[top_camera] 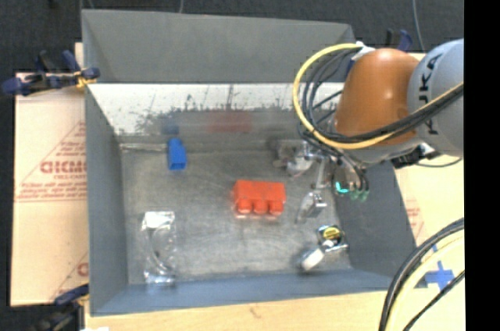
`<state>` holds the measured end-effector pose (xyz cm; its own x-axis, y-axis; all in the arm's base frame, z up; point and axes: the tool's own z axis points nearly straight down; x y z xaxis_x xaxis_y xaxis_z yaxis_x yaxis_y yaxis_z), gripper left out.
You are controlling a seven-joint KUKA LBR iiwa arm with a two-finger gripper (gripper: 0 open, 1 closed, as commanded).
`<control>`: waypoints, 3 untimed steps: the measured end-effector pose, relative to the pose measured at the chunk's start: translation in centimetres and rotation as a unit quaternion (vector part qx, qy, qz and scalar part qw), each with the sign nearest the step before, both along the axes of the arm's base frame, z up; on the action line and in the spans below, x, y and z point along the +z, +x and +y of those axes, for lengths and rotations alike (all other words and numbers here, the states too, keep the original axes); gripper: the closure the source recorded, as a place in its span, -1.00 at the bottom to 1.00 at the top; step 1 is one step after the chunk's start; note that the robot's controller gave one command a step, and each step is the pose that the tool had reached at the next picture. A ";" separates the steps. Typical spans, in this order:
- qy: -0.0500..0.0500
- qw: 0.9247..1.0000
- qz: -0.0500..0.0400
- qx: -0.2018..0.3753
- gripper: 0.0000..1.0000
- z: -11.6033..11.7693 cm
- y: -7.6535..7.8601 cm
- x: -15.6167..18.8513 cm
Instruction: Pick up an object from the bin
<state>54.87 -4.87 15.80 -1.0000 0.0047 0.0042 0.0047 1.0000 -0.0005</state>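
My gripper hangs low in the right part of the bin, just right of a red brick with three studs that lies flat on the floor. Its two metal fingers stand apart, one toward the back and one toward the front, and nothing is between them, so it is open. A small yellow-and-black thing with a white piece beside it lies in the front right corner, just in front of the gripper.
A small blue block sits at the back left of the floor. A clear plastic piece lies in the front left corner. The arm with its orange cover and cables leans over the bin's right wall.
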 end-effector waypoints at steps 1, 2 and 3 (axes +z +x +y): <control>0.000 1.000 -0.007 0.023 -1.00 5.1 0.8 -7.3; 0.000 1.000 -0.005 0.024 1.00 5.1 0.7 -7.5; 0.000 0.999 -0.008 0.045 1.00 4.7 -0.3 4.6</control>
